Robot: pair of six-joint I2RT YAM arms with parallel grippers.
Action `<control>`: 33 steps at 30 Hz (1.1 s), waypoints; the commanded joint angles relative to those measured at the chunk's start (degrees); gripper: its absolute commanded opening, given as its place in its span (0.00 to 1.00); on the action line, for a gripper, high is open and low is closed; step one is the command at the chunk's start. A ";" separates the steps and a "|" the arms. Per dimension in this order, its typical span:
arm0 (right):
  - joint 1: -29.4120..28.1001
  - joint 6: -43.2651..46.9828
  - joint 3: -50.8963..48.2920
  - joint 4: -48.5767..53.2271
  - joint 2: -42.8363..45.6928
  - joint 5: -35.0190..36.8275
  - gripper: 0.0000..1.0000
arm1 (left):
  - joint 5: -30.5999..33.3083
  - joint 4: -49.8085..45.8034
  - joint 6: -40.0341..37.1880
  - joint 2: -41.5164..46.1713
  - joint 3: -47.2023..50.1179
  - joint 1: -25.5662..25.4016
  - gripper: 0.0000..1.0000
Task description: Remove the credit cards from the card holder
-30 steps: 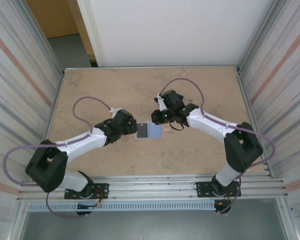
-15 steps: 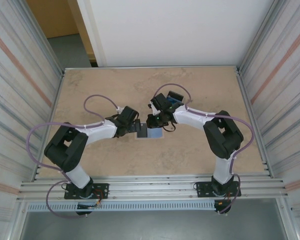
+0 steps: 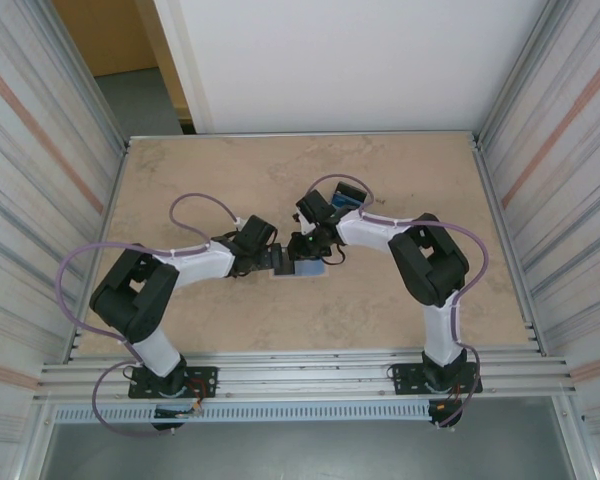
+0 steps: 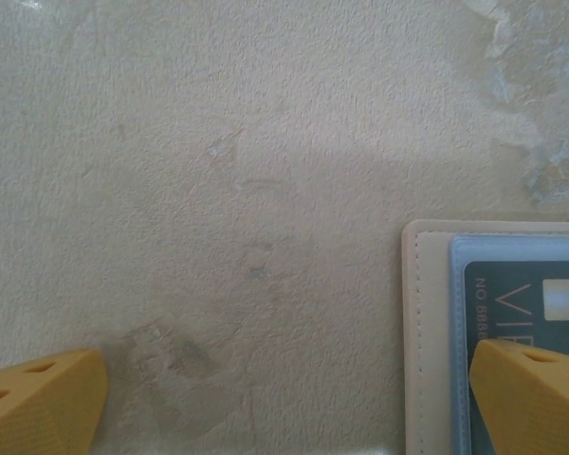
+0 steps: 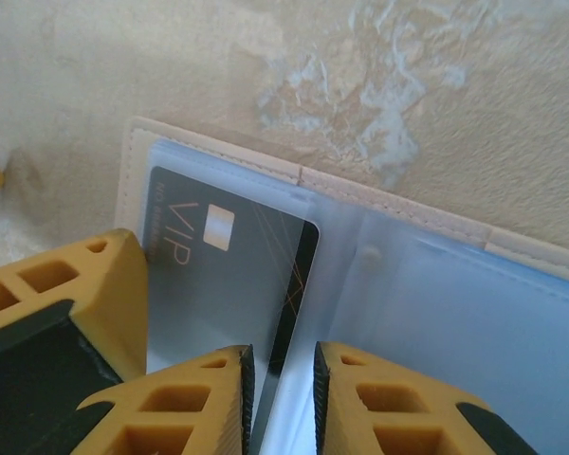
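card holder (image 3: 302, 267) lies opened flat on the table (image 3: 200, 180), about midway between the left and right edges and a little nearer the near edge than the far one, light blue inside up. a dark credit card (image 5: 232, 275) marked vip sits under the clear sleeve of the left half. the right half looks like bare sleeve, no second card made out. left jaws stand wide apart, clamped on nothing: one finger (image 4: 531, 398) over the card end of the holder, the other finger (image 4: 38, 403) off on bare table beside the beige rim. reads as a hold-down, so the holder won't slide or fold when the card is drawn. whether that finger actually presses, cannot tell. right jaws narrowly apart, a thin slit between them, set at the card's inner edge near the fold. likely there because that looks like the sleeve's mouth, the side the card can leave by. no grip on the card evident. judgement: extraction barely begun, card looks fully seated.
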State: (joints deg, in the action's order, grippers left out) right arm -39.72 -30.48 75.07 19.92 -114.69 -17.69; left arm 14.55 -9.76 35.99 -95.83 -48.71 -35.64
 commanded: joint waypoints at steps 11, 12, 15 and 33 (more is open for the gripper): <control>2.69 -7.69 -3.76 -9.17 -1.39 -9.97 0.25 | 0.78 -1.92 -0.32 0.18 2.16 -1.02 0.99; 2.96 -8.32 -4.39 -10.25 -1.23 -10.70 0.25 | 0.83 -1.92 -0.34 0.36 2.24 -1.01 0.98; 3.55 -9.44 -5.63 -11.86 -0.88 -11.37 0.25 | 0.98 -2.09 -0.30 0.90 2.60 -1.01 0.99; 3.69 -13.01 -8.40 -16.13 0.34 -15.13 0.20 | 1.38 -2.73 0.39 1.43 2.78 -1.61 0.99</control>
State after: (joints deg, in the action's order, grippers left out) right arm -36.01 -41.36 68.07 5.45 -115.26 -29.98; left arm 15.68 -8.73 35.86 -95.24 -47.44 -36.49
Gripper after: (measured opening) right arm 0.209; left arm 0.987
